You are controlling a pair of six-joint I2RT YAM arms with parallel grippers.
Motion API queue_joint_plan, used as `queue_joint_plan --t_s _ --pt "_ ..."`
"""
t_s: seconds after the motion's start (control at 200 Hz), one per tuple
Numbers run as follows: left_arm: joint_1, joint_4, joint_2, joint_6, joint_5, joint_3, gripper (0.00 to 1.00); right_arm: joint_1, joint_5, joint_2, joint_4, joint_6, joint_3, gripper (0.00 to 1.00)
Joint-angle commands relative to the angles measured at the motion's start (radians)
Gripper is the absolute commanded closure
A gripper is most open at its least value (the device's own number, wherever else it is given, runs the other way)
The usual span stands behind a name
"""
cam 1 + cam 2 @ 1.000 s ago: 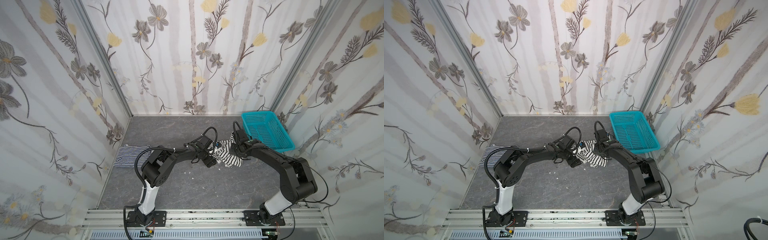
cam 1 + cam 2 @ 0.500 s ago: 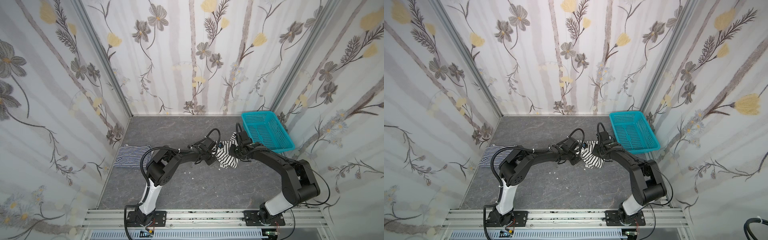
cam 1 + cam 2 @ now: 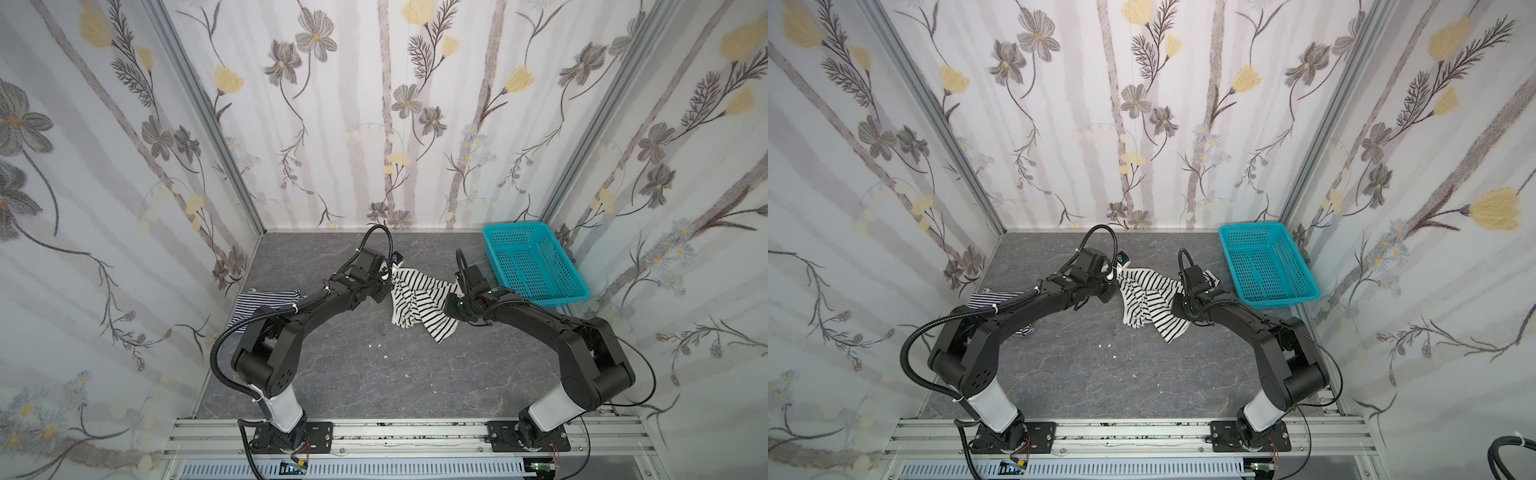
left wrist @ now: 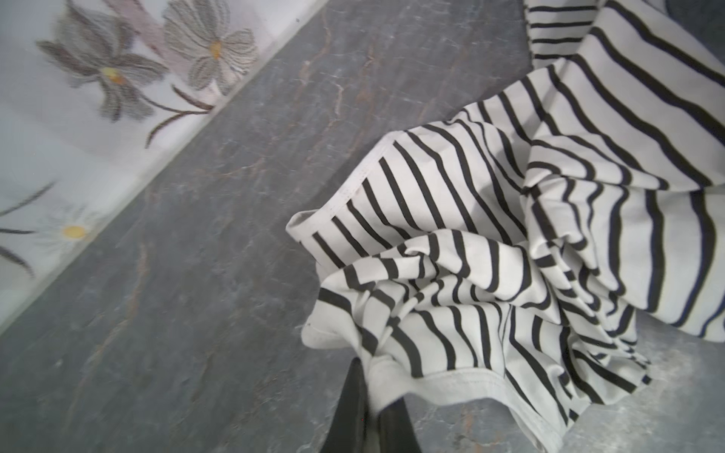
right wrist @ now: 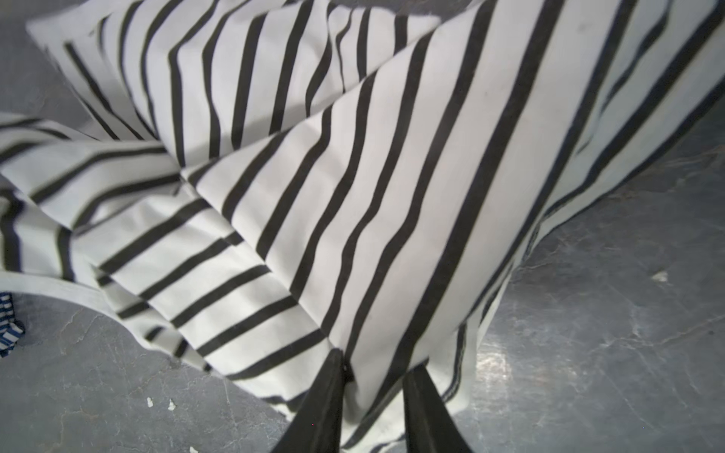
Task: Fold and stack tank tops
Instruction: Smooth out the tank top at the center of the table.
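While both of my arms are reaching in toward the middle of the table (image 3: pixel 353 374), I am noting the following.

Left gripper (image 4: pixel 372 386): I am clamping it tight on the white hem of the wide-striped tank top (image 3: pixel 415 303). In the left wrist view the 2 fingers are pressing together with the trim pinched between them. The cloth is bunching in crumpled folds just beyond the tips.

Right gripper (image 5: pixel 376 364): the 2 fingers are standing a little apart, with a fold of the same top lying in the gap. The cloth is touching 1 of the fingers (image 5: pixel 321 400). I cannot tell whether I am really gripping it.

Wide-striped tank top, in both top views (image 3: pixel 1150 303): it is spanning from 1 gripper to the other near the table's centre. Its upper edge is riding high between them. The rest is sagging down toward the grey surface, with 1 corner pointing toward my base rail.

Fine-striped tank top (image 3: pixel 266 301): it is lying flat at the table's left edge, close to the wall and well apart from the other top. My left arm is crossing above part of it.

Turquoise basket (image 3: pixel 515 227): it is sitting in the back right corner, near my right wrist and clear of the cloth.

A few white specks (image 3: pixel 376 345) are lying on the table in front of the hanging top.
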Motion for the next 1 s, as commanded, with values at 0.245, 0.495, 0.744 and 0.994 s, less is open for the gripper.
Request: queue_joint_plan --t_s 0.245,0.495,0.744,0.994 --pt "0.23 -0.011 0.103 0.118 0.0 0.192 1.0 0.124 -0.028 0.111 0.074 0.041 0.058 0.91" --pt "0.323 -0.02 0.345 0.126 -0.013 0.462 1.0 0.201 -0.031 0.185 0.058 0.052 0.124 0.83" --pt "0.319 -0.056 0.502 0.047 -0.048 0.681 0.52 0.265 -0.031 0.217 0.051 0.072 0.16 0.73" --pt "0.317 -0.055 0.23 -0.041 0.016 0.452 0.36 0.307 0.012 0.122 0.031 0.078 0.123 0.61"
